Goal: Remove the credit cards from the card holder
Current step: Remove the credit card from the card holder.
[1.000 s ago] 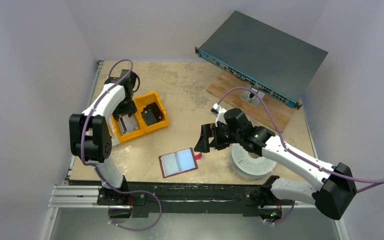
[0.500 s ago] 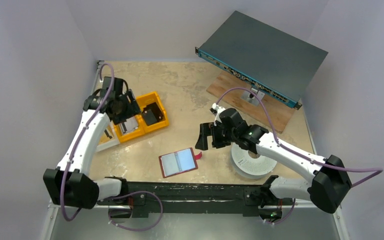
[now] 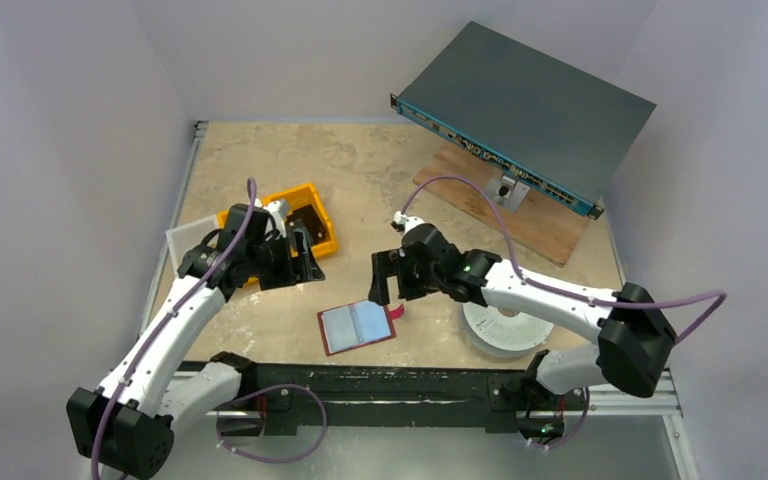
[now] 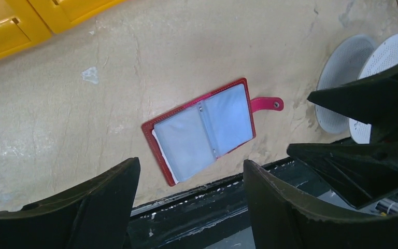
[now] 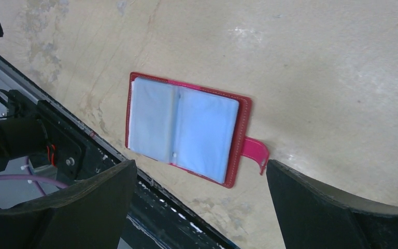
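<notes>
From above, the card holder [image 3: 358, 326] lies open and flat on the table [image 3: 360, 170], close to the near edge, its red snap tab [image 3: 397, 312] sticking out to the right. The left claw [image 3: 302, 263] hangs up and to the left of the card holder, fingers spread, nothing in them. The right claw [image 3: 379, 287] hangs just above the card holder's tab end, jaws wide apart and empty. The yellow bin [image 3: 322, 232] sits beyond the left claw, further from the card holder. A white perforated disc [image 3: 505, 330] lies to the card holder's right. Far behind it, a grey rack unit [image 3: 525, 105] leans over a wooden board [image 3: 550, 228].

From the left wrist, the card holder shows between and beyond the two dark fingers [image 4: 109, 202], which stand well apart and touch nothing. Its pale blue-grey pockets [image 4: 204, 129] face up. I cannot tell separate credit cards within them. The tab points away from the spine, toward the white discs.

From the right wrist, the card holder lies spread open in the gap between the released fingers, its red border all round and the tab at its lower right. A black rail [image 5: 57, 150] runs along the table edge just beside the card holder's left page.
</notes>
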Tool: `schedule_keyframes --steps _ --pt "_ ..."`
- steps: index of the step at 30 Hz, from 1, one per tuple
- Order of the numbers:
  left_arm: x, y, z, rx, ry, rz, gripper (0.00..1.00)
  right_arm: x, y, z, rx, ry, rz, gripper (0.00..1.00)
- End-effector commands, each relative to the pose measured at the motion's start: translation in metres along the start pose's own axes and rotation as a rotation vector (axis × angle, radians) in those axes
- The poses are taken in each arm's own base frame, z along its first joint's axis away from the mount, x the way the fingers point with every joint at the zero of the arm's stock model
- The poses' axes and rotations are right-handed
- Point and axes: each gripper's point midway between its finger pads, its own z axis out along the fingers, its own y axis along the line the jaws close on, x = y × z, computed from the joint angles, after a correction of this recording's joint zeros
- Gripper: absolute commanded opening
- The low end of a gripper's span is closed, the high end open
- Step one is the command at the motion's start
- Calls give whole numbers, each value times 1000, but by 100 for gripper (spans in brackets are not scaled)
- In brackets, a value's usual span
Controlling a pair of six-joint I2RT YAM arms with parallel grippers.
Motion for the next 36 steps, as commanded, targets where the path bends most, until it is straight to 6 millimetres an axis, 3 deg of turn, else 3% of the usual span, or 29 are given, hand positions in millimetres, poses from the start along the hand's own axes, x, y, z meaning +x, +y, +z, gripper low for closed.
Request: schedule_keyframes --steps 1,7,17,26,36 --pt "-1 -13 -1 105 -44 86 73 -14 22 11 0 -54 0 96" --pt "-4 -16 6 128 -58 76 73 -6 32 28 59 -41 -46 92" --pt "-7 -13 5 107 -60 96 74 9 55 54 133 -41 -123 74" --pt "-9 3 9 38 -52 42 74 36 83 69 120 11 -166 60" --pt "-10 18 14 -10 -33 -23 74 56 78 87 192 49 -187 55"
